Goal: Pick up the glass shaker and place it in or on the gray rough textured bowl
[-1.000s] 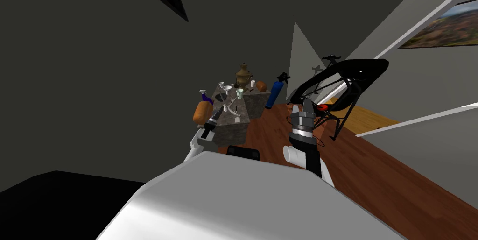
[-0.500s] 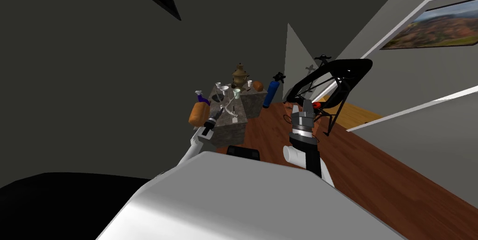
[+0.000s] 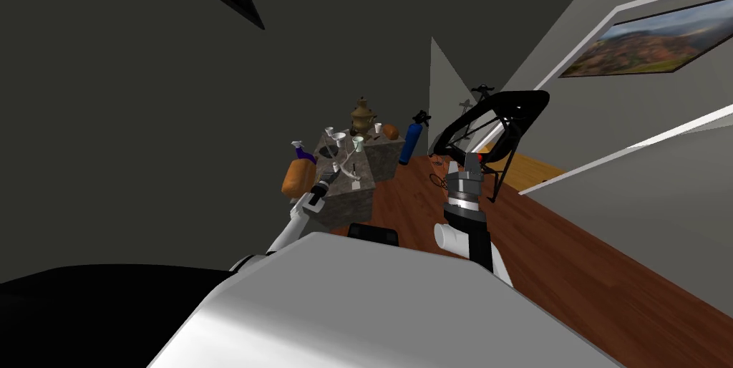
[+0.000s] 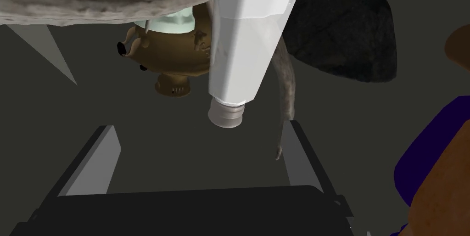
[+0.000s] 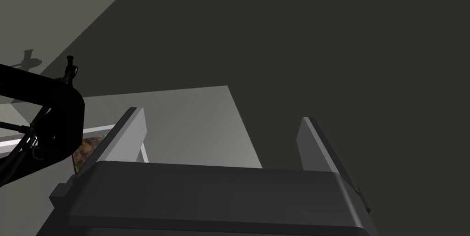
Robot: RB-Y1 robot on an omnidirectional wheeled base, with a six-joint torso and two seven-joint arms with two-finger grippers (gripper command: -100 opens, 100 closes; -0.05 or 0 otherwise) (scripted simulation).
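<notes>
The shaker [image 4: 245, 40] is a pale, tapered bottle with a ribbed cap, standing on a mottled stone-like table [image 3: 348, 195]. It sits just ahead of my left gripper [image 4: 197, 155], whose open fingers [image 4: 94, 160] hold nothing and stay short of it. Close beside the shaker is the dark rough bowl [image 4: 344, 36], and a thin grey antler-like piece [image 4: 287, 104] curves between them. In the head view my left gripper [image 3: 333, 170] hovers over the table's near part, by the bowl [image 3: 328, 150]. My right gripper [image 3: 469, 165] is raised off to the right, open and empty [image 5: 220, 132].
A brown samovar [image 3: 361, 117], pale cups [image 3: 338, 137] and an orange round thing [image 3: 390, 129] share the table. An orange-brown jug [image 3: 293, 178] and a purple spray bottle [image 3: 301, 151] flank its left side. A blue cylinder [image 3: 410, 142] and a black frame [image 3: 494, 124] stand right, over wooden floor [image 3: 573, 270].
The whole head picture has slid left, so I have turned. My left arm has stretched out further toward the table; the right arm holds its pose.
</notes>
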